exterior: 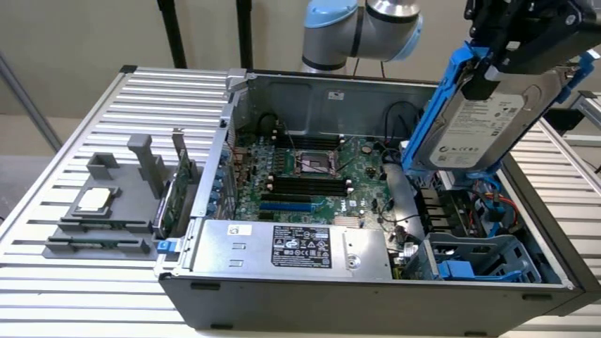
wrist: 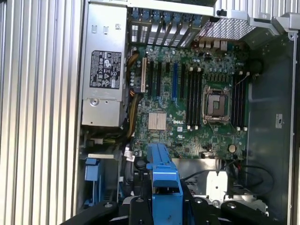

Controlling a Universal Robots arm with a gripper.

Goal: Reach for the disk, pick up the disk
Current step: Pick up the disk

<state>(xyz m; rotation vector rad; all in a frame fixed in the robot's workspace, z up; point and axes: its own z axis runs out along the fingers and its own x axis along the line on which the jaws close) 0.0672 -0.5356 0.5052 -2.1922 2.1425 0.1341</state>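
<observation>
The disk [exterior: 477, 123], a silver-grey hard drive with a white label and blue carrier rails, hangs tilted in the air above the open computer case, at the exterior view's upper right. My gripper [exterior: 496, 65] is shut on its upper end, with the black fingers clamping the blue rail. In the wrist view the blue carrier rail [wrist: 164, 180] sticks out between my two black fingers [wrist: 139, 208], and the motherboard lies far below it.
The open case [exterior: 376, 296] holds the motherboard [exterior: 314, 179], a silver power supply box with a black label [exterior: 295, 246] and a drive bay with blue parts [exterior: 479, 264]. A small CPU chip [exterior: 95, 200] rests on a grey fixture at the exterior view's left.
</observation>
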